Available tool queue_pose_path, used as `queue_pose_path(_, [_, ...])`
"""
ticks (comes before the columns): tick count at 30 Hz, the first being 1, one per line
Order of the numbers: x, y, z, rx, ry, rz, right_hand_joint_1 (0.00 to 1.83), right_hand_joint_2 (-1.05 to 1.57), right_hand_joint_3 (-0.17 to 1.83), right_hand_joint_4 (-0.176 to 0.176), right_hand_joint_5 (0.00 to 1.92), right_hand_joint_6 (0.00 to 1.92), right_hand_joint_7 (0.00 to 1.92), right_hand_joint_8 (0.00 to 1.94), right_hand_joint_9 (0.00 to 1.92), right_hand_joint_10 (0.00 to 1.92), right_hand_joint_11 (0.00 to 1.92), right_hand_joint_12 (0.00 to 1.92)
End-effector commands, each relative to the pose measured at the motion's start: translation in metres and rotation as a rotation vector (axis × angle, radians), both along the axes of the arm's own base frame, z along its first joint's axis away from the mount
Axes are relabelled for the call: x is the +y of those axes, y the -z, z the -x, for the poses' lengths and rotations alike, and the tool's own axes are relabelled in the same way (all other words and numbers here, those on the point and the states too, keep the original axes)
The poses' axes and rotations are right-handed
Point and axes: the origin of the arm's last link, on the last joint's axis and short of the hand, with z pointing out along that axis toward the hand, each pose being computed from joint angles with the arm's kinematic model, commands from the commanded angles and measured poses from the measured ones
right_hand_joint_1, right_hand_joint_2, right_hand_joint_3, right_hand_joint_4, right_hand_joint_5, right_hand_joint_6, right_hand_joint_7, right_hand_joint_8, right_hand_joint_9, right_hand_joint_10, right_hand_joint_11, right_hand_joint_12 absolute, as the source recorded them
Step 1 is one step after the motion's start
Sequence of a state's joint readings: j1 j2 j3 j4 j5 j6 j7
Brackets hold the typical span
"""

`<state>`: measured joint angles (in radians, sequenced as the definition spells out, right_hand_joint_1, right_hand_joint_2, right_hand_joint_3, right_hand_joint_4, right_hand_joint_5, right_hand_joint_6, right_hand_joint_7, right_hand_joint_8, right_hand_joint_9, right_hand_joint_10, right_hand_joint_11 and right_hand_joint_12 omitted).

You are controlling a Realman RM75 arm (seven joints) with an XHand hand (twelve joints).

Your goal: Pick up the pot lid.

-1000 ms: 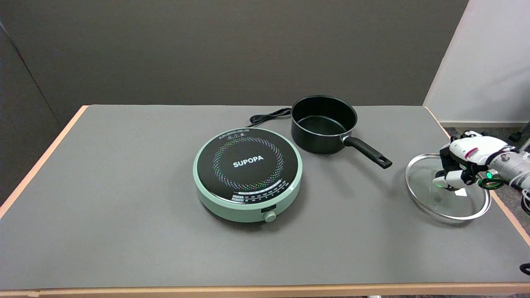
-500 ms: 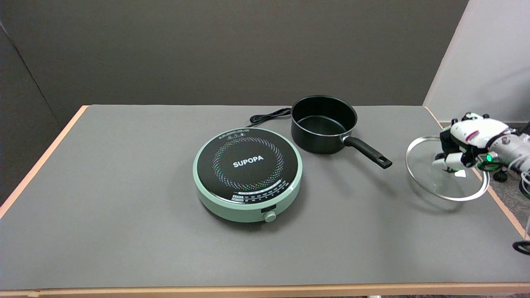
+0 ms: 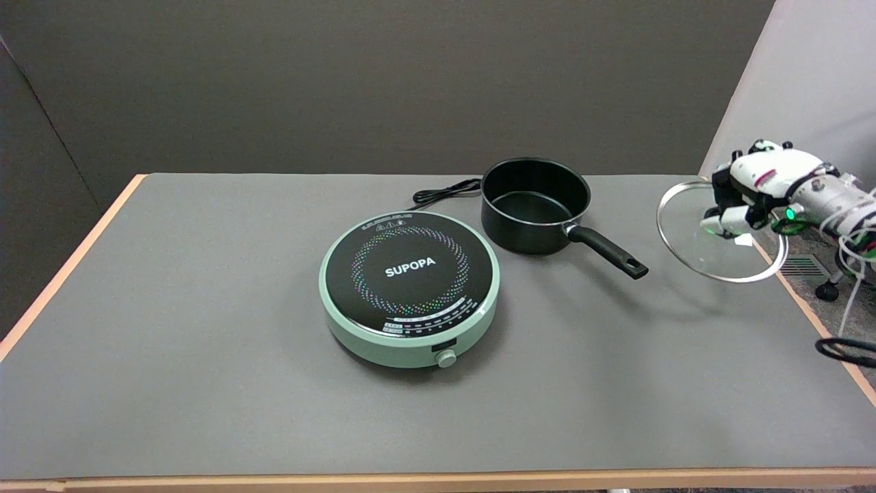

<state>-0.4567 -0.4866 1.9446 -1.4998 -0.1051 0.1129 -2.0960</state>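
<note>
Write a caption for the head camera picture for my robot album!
Robot's right hand lifts the glass pot lid above the table, beside the black saucepan and green SUPOPA induction cooker.

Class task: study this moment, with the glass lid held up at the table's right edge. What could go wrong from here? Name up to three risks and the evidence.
1. The right hand holds the round clear glass pot lid only near its middle, tilted; it might slip.
2. The lid hangs over the grey table's right edge; if dropped, it may fall past the table.
3. Swinging left, the lid could hit the black saucepan's long handle.
</note>
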Motion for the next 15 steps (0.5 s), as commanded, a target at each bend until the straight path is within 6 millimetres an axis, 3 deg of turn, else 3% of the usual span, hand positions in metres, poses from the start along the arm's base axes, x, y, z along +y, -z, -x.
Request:
queue_pose_path(1, [-0.037, -0.024, -0.043, 0.021, -0.082, -0.007, 1.19, 1.17, 0.08, -0.068, 0.67, 1.39, 0.93, 1.2, 0.78, 1.86, 0.02, 1.92])
queue_pose_path(15, [-0.041, -0.016, -0.059, -0.162, -0.198, -0.06, 1.19, 1.17, 0.09, -0.064, 0.68, 1.37, 0.93, 1.19, 0.78, 1.86, 0.01, 1.92])
